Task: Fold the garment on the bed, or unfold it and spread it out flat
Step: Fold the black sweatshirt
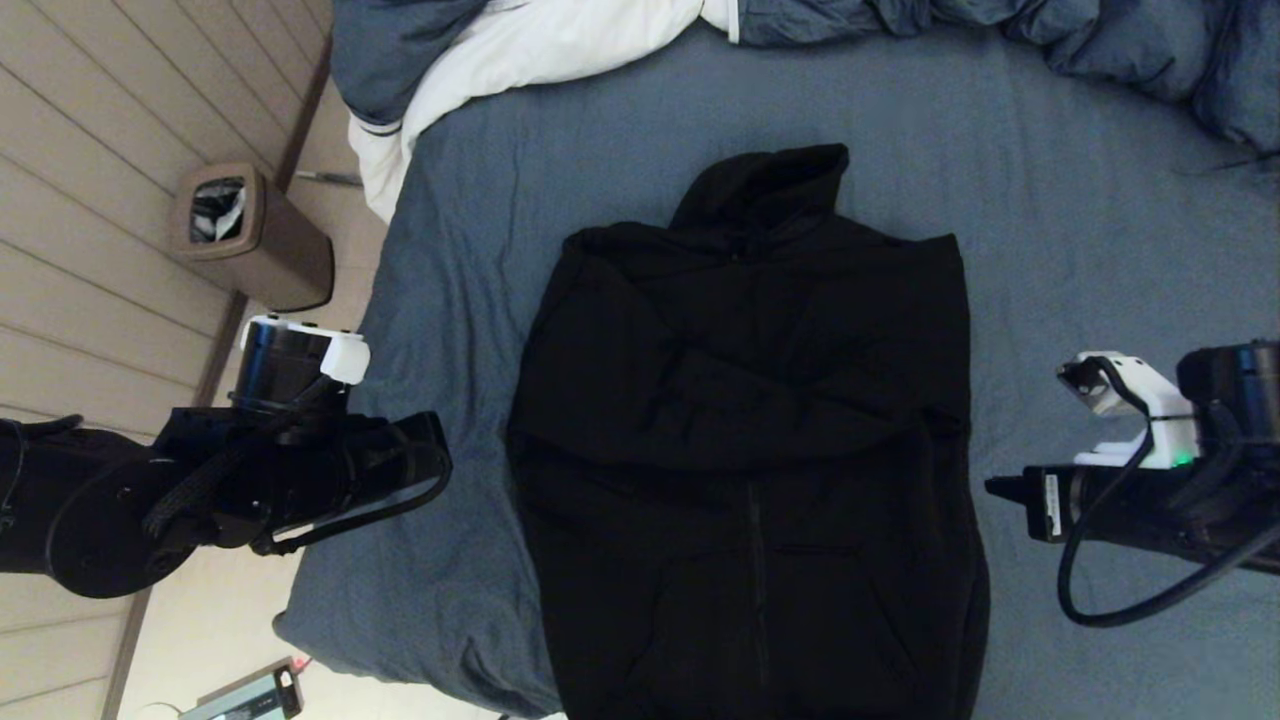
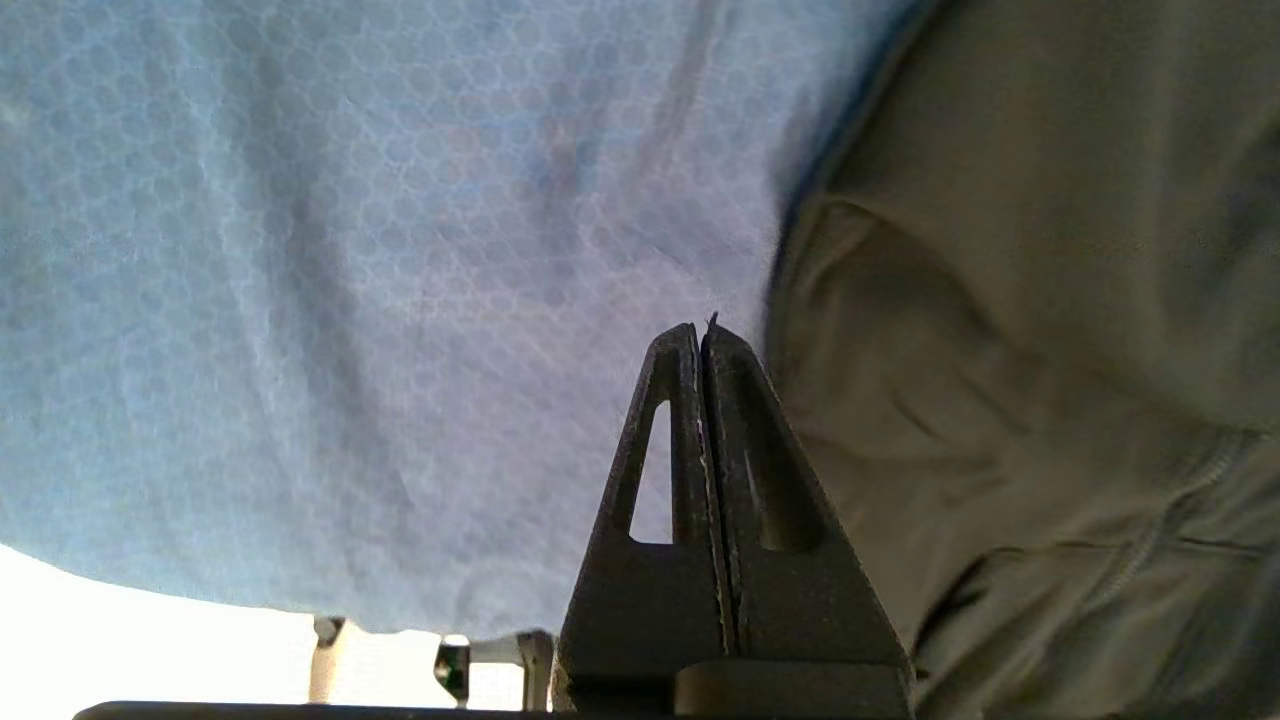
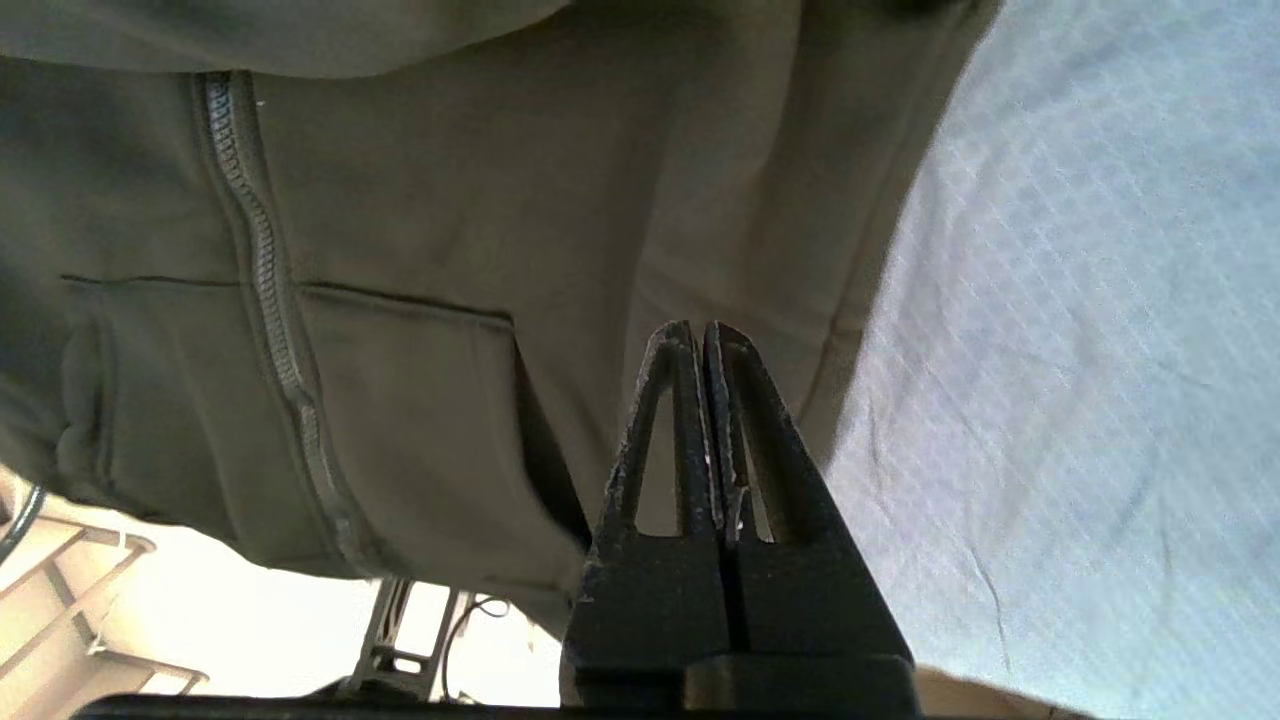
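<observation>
The garment (image 1: 750,440), a black zip hoodie, lies front up in the middle of the bed (image 1: 1080,220). Its sleeves are folded in across the chest, the hood points to the far end, and the hem hangs at the near edge. My left arm (image 1: 300,480) hovers over the bed's left edge. Its left gripper (image 2: 703,328) is shut and empty, just beside the garment's (image 2: 1050,300) side. My right gripper (image 1: 992,488) hovers off the hoodie's right side. In the right wrist view the right gripper (image 3: 700,330) is shut on nothing, above the pocket (image 3: 400,400) and side seam near the zipper (image 3: 265,280).
A navy and white duvet (image 1: 520,50) is bunched along the far end of the bed. A brown waste bin (image 1: 250,235) stands on the floor to the left of the bed. A small device (image 1: 250,695) lies on the floor near the bed's near left corner.
</observation>
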`<state>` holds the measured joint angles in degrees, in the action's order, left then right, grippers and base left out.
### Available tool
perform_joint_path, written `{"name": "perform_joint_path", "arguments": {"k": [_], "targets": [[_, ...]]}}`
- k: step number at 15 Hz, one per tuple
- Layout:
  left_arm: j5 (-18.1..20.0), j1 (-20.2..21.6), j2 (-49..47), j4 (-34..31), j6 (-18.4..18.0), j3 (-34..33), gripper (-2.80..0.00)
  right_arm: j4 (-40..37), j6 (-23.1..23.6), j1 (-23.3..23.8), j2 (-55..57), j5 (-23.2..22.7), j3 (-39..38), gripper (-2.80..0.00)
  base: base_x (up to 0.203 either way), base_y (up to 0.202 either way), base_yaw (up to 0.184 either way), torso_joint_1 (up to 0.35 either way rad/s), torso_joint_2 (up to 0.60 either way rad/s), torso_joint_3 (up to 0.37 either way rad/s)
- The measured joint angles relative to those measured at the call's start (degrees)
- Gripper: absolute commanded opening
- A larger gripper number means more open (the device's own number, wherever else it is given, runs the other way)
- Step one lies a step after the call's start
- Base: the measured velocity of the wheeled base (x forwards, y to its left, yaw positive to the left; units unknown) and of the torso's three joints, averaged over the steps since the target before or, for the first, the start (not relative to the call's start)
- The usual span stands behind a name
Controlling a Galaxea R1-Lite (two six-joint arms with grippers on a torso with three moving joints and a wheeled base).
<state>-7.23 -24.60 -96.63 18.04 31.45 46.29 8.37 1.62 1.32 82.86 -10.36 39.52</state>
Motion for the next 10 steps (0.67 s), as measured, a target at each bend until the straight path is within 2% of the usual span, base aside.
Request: {"name": "perform_joint_path", "arguments": {"k": [7, 10], "targets": [[-0.1, 0.0, 2.7, 0.0, 0.1, -0.1, -2.8, 0.0, 0.0, -0.1, -1.3, 0.0, -0.2, -2.8, 0.0, 0.0, 0.0, -0.163, 0.36, 0.187], [-0.1, 0.0, 3.9, 0.0, 0.0, -0.1, -2.8, 0.0, 0.0, -0.1, -2.5, 0.1, -0.3, -2.8, 0.0, 0.0, 0.0, -0.219, 0.49, 0.259]]}}
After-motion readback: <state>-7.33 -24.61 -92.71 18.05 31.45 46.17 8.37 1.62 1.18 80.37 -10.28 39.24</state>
